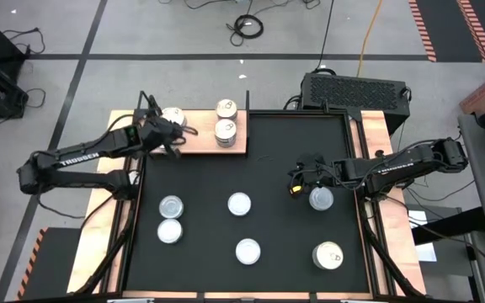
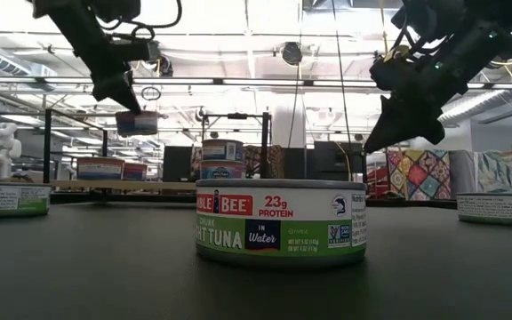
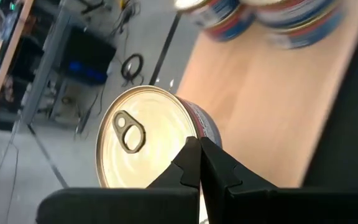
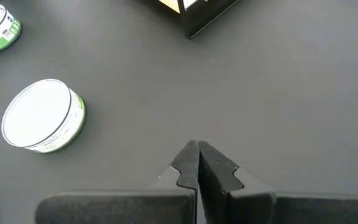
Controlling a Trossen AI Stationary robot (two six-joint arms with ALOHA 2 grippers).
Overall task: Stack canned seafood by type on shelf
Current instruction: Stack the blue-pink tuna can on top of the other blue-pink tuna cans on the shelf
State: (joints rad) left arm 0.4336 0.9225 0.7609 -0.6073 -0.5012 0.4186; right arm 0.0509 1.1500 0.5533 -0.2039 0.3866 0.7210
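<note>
**Sorting tins: two grippers pinched shut, one tin carried**

Looking down from the high view, we find the left gripper (image 1: 168, 135) over the left end of the shelf (image 1: 200, 143), its fingers pinching the edge of a gold-lidded tin (image 1: 173, 116). We judge the tin is held: in the left wrist view the closed fingertips (image 3: 199, 163) meet at the rim of the pull-tab tin (image 3: 143, 140), and in the low view it hangs in the air. At least three more tins (image 1: 226, 120) sit near the shelf's right end, presumably one type kept apart from another.

Our right gripper (image 1: 297, 178) hangs over the black mat (image 1: 276, 151), shut and empty, just beside a silver tin (image 1: 321, 199). Five other tins remain on the mat, so we judge the sorting unfinished.

Only the low view reads a label: the nearest tin (image 2: 281, 222) is tuna in water, which the overhead lids never reveal.
</note>
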